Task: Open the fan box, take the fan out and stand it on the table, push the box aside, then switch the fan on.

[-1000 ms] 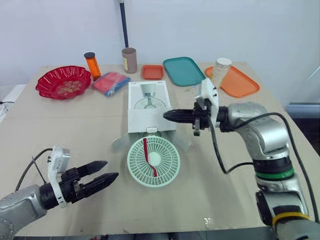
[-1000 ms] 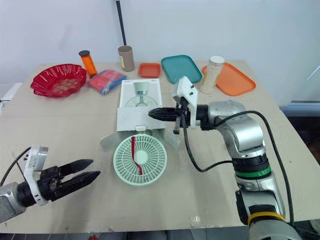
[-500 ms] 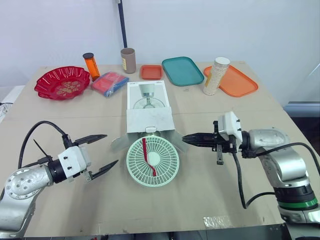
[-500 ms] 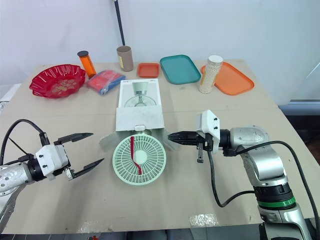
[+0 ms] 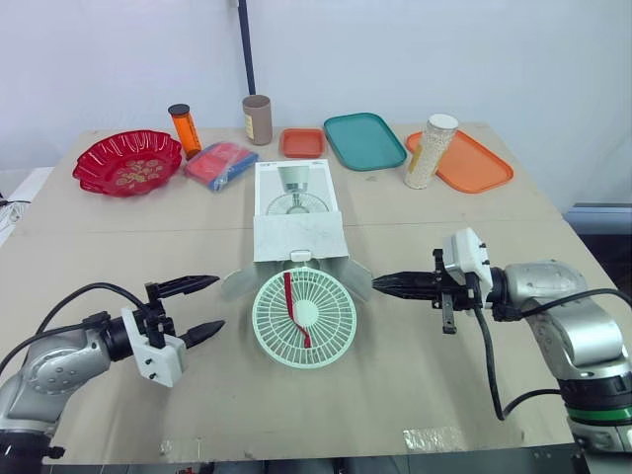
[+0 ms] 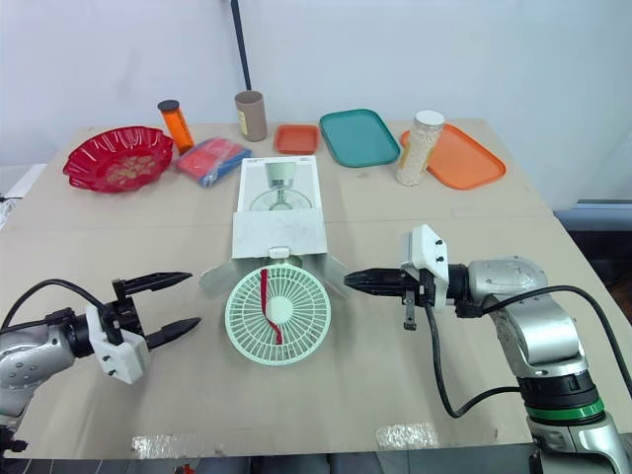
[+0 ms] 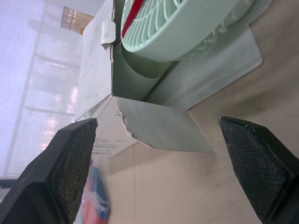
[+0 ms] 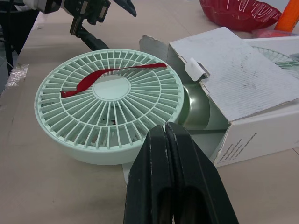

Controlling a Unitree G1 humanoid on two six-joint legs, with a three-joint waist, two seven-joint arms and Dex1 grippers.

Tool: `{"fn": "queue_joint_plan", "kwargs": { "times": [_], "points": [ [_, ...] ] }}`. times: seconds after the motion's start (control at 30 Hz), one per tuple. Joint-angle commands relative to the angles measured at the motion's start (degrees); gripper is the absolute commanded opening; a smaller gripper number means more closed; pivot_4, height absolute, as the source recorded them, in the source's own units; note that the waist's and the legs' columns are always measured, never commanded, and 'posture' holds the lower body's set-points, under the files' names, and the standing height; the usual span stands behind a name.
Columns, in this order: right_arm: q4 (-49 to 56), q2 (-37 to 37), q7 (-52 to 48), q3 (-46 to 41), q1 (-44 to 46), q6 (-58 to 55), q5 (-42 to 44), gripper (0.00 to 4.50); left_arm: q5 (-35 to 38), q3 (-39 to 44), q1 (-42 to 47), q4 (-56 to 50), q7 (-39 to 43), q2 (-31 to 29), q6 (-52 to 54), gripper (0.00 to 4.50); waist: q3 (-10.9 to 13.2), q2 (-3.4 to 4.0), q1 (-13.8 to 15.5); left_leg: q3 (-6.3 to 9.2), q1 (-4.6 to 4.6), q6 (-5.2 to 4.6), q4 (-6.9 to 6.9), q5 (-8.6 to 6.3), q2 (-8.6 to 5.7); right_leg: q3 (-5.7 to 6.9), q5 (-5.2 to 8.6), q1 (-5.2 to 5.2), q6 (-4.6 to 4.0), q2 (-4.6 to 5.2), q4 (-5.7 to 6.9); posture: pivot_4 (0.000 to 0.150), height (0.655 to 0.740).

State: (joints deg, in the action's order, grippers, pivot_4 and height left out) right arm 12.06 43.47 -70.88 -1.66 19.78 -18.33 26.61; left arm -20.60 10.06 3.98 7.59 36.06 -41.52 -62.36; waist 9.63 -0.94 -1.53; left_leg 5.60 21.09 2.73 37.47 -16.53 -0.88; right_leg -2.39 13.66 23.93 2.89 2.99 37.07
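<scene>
Lying half out of its box (image 5: 296, 235), fan (image 5: 304, 318) between spread left jaws and closed right jaws.

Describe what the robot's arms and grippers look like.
The left arm and right arm are rounded silver-grey shells with looping black cables and a white block at each wrist. The left gripper and right gripper each have two tapered black fingers. A green ring bands the right arm.

table (image 5: 118, 232) | fan box (image 5: 296, 235); red bowl (image 5: 99, 166); teal tray (image 5: 362, 140); orange tray (image 5: 484, 168)
</scene>
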Motion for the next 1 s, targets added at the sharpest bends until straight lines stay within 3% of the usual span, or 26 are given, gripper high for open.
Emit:
{"fn": "queue_joint_plan", "kwargs": {
  "times": [0.03,0.43,1.0],
  "points": [
    [2.13,0.25,0.77,0.29,0.31,0.29,-0.04,0.0,-5.4,1.37,2.43,3.06,-7.09,-0.36,-8.29,4.43,0.0,0.0,0.02,-0.01,0.0,-0.01,0.0,0.0,0.0,-0.01,0.0,0.0,0.0,0.02,0.01,0.15,0.74],
    [3.71,-0.29,2.38,1.96,-0.05,-0.04,0.04,0.0,-23.15,0.64,7.45,9.81,-23.82,0.7,-18.34,4.43,-0.02,-0.02,0.15,-0.03,-0.01,-0.01,0.08,0.0,-0.01,0.0,-0.04,0.0,0.03,0.02,0.08,0.15,0.74],
    [6.27,0.58,3.81,0.74,-0.88,-1.4,0.84,0.0,-43.86,-11.19,13.48,11.58,-49.38,1.46,-14.08,4.43,-0.05,-0.04,0.2,-0.03,-0.01,-0.01,0.11,0.0,-0.04,0.0,-0.05,-0.01,0.04,0.03,0.15,0.15,0.74]
  ]
}}
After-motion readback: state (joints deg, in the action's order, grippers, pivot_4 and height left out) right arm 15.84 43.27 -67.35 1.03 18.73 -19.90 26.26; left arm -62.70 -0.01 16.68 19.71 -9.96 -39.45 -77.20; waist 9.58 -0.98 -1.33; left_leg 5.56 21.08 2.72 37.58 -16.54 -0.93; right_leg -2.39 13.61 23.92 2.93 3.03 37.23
